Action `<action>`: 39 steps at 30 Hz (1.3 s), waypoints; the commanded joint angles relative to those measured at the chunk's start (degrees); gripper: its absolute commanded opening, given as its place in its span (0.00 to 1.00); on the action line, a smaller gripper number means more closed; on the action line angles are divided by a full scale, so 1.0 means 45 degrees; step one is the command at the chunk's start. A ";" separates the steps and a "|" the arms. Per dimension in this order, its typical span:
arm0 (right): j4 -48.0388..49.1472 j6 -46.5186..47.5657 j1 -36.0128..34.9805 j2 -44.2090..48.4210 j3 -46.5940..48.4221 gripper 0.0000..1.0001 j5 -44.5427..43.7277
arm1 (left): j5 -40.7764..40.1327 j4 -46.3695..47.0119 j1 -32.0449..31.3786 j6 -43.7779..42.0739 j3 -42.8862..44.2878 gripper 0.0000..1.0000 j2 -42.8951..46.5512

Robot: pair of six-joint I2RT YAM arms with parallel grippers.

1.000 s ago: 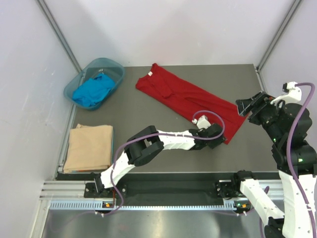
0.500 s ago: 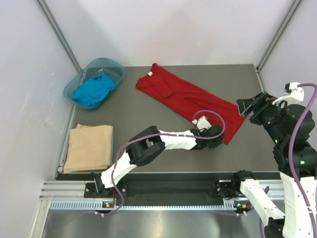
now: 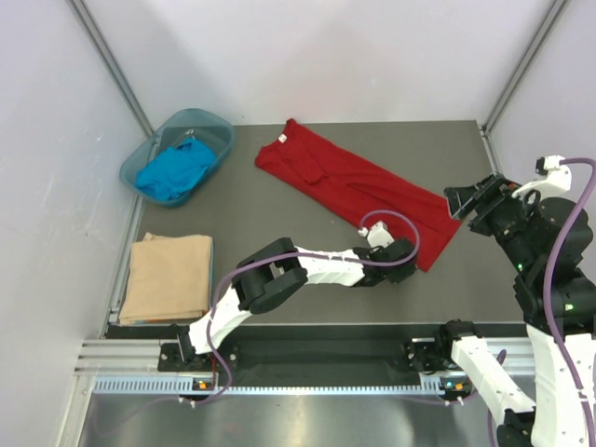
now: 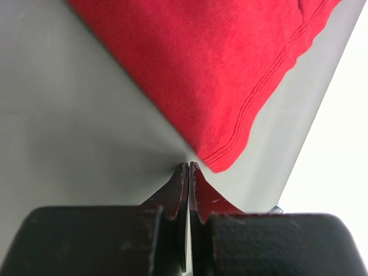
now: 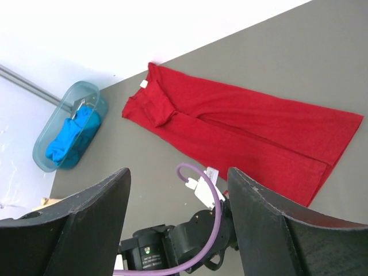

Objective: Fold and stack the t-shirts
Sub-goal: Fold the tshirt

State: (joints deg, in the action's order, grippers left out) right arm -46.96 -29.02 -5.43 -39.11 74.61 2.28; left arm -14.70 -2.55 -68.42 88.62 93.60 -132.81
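Note:
The deep red t-shirt [image 3: 345, 182] lies lengthways across the table, folded narrow, with its neck label at the far left end. My left gripper [image 3: 415, 263] is low at the shirt's near right corner. In the left wrist view its jaws [image 4: 188, 165] are shut tight, tips at the hem edge [image 4: 224, 155], and no cloth shows between them. My right gripper [image 3: 466, 200] hangs open in the air at the right, empty, looking down on the red shirt [image 5: 247, 132]. A bright blue t-shirt [image 3: 174, 169] sits crumpled in the basin. A tan t-shirt [image 3: 169, 275] lies folded at the near left.
The translucent teal basin [image 3: 200, 116] stands at the far left corner of the table and also shows in the right wrist view [image 5: 86, 89]. White walls close in the table at the back and both sides. The left arm's purple cable [image 3: 396, 219] loops over the shirt's near edge.
My left gripper's jaws have closed at the red shirt's near right corner, and its wrist shifted slightly. The right arm has barely moved.

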 commanded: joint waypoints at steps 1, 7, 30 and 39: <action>0.0162 0.0080 0.0113 0.0098 -0.0075 0.68 0.0098 | -0.0288 -0.0137 -0.0205 -0.0298 -0.0429 0.00 0.0744; 0.0279 0.0509 0.0133 0.0001 -0.0349 0.69 -0.0331 | -0.0444 -0.0001 -0.0283 -0.0027 -0.1404 0.00 0.1350; 0.0318 0.0745 0.0133 -0.0234 -0.0173 0.69 -0.0312 | -0.0366 -0.1249 -0.0186 0.0697 0.1269 0.48 -0.0504; 0.0221 0.0784 0.0113 -0.0137 0.0041 0.70 -0.0332 | -0.0347 -0.1719 -0.0088 0.0892 0.1602 0.41 -0.0974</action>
State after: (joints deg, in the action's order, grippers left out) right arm -46.76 -26.35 -5.43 -40.18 72.79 1.15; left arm -15.11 -6.20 -69.17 92.12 99.57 -135.06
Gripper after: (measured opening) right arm 0.694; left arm 0.424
